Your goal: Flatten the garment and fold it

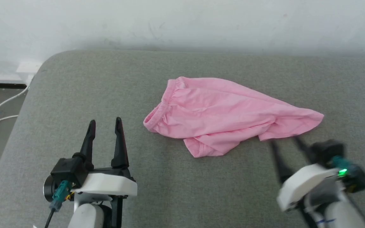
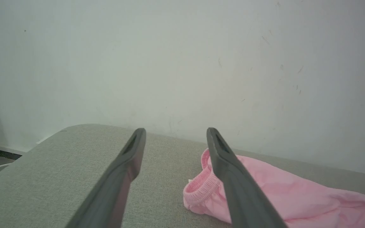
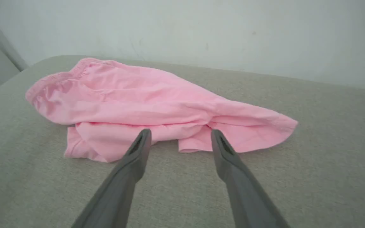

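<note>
On the grey cushion [image 1: 84, 85], bare room rings the garment [image 1: 220, 114]: two o'clock from your left gripper [image 1: 105, 122], eleven from your right gripper [image 1: 284, 141], both wide and empty.

Left gripper [image 1: 105, 122] low at left, fingers parted and empty, right gripper [image 1: 285, 141] blurred, parted, angled up-left.

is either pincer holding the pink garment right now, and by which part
Nothing is held. The left pincer and right pincer are both open and empty; the pink garment lies loose, ungripped.
</note>
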Robot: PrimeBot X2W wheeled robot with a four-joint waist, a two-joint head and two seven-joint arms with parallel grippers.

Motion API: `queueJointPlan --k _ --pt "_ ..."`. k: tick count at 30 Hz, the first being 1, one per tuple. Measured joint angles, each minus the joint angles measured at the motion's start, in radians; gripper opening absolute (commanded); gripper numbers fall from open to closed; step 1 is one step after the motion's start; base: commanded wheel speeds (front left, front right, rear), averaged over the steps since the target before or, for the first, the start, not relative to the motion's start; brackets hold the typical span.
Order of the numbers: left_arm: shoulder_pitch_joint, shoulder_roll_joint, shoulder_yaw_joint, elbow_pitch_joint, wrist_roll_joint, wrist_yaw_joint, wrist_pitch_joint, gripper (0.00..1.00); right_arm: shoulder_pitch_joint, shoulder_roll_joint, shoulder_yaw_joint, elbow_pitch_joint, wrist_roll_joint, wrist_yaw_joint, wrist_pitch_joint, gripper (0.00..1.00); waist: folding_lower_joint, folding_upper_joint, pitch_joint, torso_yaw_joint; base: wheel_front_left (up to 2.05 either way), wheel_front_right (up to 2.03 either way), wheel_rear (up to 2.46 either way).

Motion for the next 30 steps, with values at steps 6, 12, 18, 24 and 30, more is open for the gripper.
queueJointPlan --k 6,12,18,24,30 --pt "-0.002 0.0 -0.006 -0.001 0.003 0.0 0.0 1.0 0.019 0.012 0.255 -0.011 0.007 0.0 0.009 1.0 0.0 0.0 0.01 -0.011 0.0 0.0 0.0" --pt "-0.044 0.0 -0.041 -0.005 -0.005 0.0 0.0 1.0 -0.133 -0.006 0.431 0.129 -0.008 0.0 0.086 1.0 0.0003 0.0 0.049 0.016 0.0 0.0 0.0" --pt "-0.083 -0.001 -0.069 -0.007 -0.032 0.011 0.0 1.0 -0.281 -0.023 0.498 0.271 0.002 0.0 0.168 1.0 0.0003 0.0 0.093 0.072 0.0 0.0 0.0" --pt "-0.087 -0.001 -0.079 -0.008 -0.049 0.027 0.0 1.0 -0.343 -0.021 0.491 0.356 0.013 0.0 0.212 0.0 0.0003 0.0 0.133 0.125 0.0 0.0 0.0" --pt "-0.086 0.0 -0.066 -0.006 -0.049 0.036 0.0 1.0 -0.321 -0.013 0.428 0.333 0.088 0.0 0.192 0.0 0.0003 0.0 0.141 0.137 0.0 0.0 0.0"
